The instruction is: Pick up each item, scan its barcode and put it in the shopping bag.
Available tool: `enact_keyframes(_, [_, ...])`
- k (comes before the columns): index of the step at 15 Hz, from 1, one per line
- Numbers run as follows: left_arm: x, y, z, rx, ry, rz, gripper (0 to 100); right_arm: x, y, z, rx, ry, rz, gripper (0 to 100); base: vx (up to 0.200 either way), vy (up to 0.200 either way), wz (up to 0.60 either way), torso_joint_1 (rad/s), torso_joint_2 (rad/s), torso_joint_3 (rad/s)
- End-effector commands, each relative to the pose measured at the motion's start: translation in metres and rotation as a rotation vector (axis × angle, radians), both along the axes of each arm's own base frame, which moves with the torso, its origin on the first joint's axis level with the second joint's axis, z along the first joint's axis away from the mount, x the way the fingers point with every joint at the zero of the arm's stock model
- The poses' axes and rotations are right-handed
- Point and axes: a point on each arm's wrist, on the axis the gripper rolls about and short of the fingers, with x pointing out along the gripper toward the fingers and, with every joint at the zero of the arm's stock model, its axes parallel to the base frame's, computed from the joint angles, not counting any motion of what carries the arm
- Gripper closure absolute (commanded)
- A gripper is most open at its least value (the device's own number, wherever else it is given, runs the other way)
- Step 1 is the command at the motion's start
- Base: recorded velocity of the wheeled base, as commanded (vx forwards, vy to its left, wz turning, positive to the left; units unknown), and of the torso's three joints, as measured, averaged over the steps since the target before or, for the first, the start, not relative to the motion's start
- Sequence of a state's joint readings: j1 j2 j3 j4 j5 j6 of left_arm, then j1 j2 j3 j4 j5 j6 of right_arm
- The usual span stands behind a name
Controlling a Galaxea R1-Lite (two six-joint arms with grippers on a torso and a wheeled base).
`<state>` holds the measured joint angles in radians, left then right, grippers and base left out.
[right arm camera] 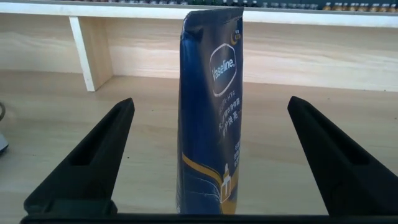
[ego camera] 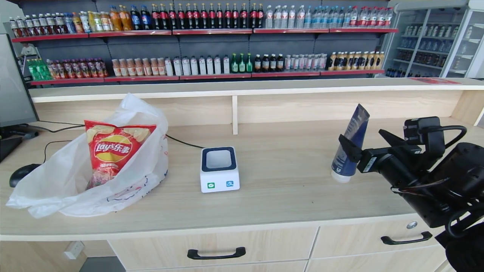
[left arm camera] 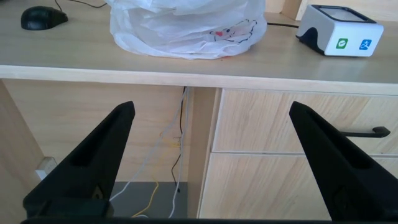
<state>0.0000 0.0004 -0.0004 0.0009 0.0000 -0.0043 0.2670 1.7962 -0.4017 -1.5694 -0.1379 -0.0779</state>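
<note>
A dark blue lotion tube [ego camera: 349, 145] stands upright on its white cap at the right of the wooden counter [ego camera: 287, 181]. My right gripper [ego camera: 359, 141] is open around it, one finger on each side; in the right wrist view the tube [right arm camera: 208, 118] rises midway between the fingers with gaps on both sides. The white plastic shopping bag [ego camera: 64, 181] lies open at the left with a red chips packet [ego camera: 111, 151] inside. The white barcode scanner [ego camera: 219, 170] sits mid-counter. My left gripper [left arm camera: 211, 106] is open and holds nothing, below the counter's front edge, facing the bag [left arm camera: 186, 25] and scanner [left arm camera: 339, 31].
A black mouse [ego camera: 20, 173] and cables lie left of the bag, beside a monitor [ego camera: 13, 87]. A raised ledge with a divider [ego camera: 235, 113] backs the counter. Drawers with black handles [ego camera: 215, 253] are beneath. Bare counter lies between scanner and tube.
</note>
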Motion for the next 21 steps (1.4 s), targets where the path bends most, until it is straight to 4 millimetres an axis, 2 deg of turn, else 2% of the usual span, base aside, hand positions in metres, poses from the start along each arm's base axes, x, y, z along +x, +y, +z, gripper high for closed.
enact_keyframes(1, [0.000, 0.000, 0.000, 0.000, 0.001, 0.000, 0, 0.000, -0.003, -0.002, -0.002, 0.007, -0.010, 0, 0.000, 0.000, 0.00, 0.000, 0.00, 0.000])
enact_keyframes(21, [0.000, 0.000, 0.000, -0.002, -0.001, 0.000, 0, -0.005, -0.017, -0.005, -0.007, 0.027, -0.059, 0, 0.000, 0.000, 0.00, 0.000, 0.00, 0.000])
